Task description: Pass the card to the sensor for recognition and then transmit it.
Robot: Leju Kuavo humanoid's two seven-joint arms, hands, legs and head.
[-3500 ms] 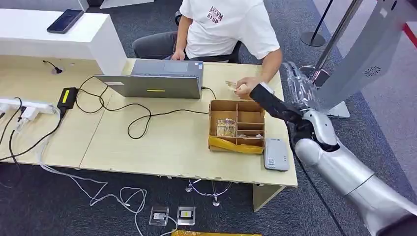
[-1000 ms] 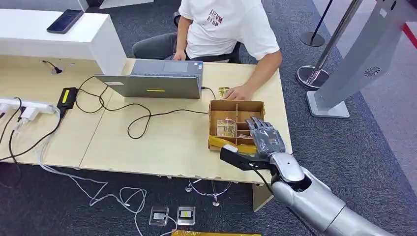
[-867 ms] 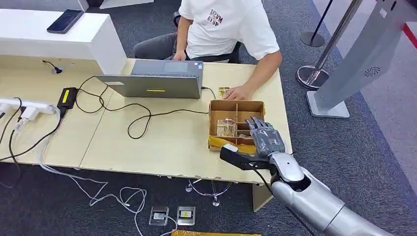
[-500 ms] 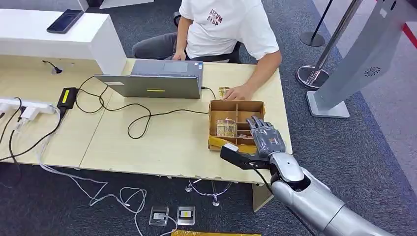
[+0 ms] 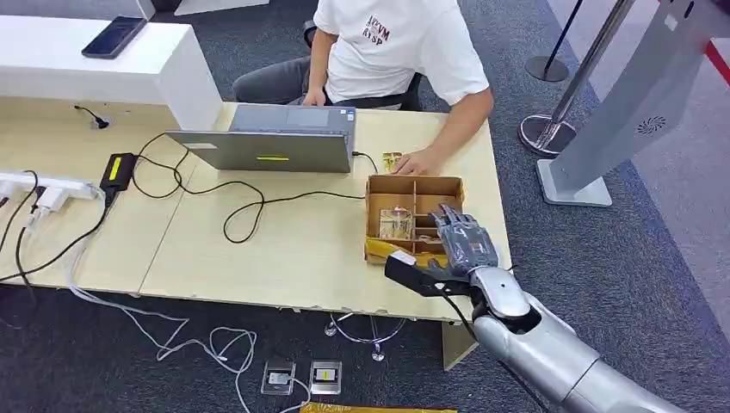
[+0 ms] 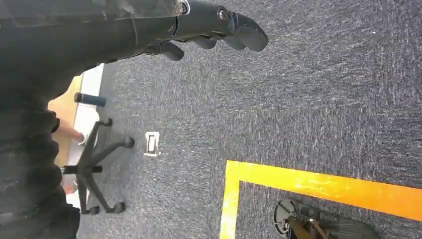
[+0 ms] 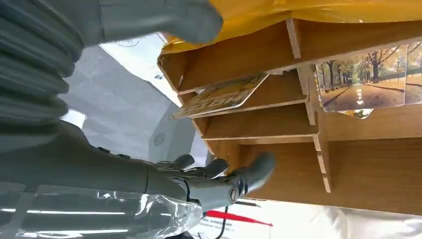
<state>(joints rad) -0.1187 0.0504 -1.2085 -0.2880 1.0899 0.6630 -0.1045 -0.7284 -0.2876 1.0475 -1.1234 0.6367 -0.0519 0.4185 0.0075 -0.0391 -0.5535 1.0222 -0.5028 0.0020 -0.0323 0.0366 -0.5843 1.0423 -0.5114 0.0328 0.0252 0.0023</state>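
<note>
A partitioned wooden box (image 5: 413,182) stands at the right of the desk. A scenic picture card (image 5: 396,224) lies in its left compartment, and the right wrist view shows it too (image 7: 366,77). Another card (image 7: 221,95) leans in a narrow slot. My right hand (image 5: 465,245) hovers over the box's right compartments with fingers (image 7: 249,174) spread and the thumb pointing left, holding nothing. It covers the sensor. A seated person rests a hand (image 5: 420,161) on a card (image 5: 392,159) beyond the box. My left hand (image 6: 214,25) hangs empty above the carpet.
A laptop (image 5: 275,142) with trailing cables (image 5: 241,206) sits mid-desk, a power strip (image 5: 43,185) and adapter (image 5: 116,169) at the left. A phone (image 5: 114,36) lies on the white counter. A grey kiosk (image 5: 637,95) and stanchion base (image 5: 547,133) stand on my right.
Since 3.5 s ago my right arm has drawn back from the person's hand to above the box; the person's hand with the card lowered to the desk. Over the last second, almost nothing moved.
</note>
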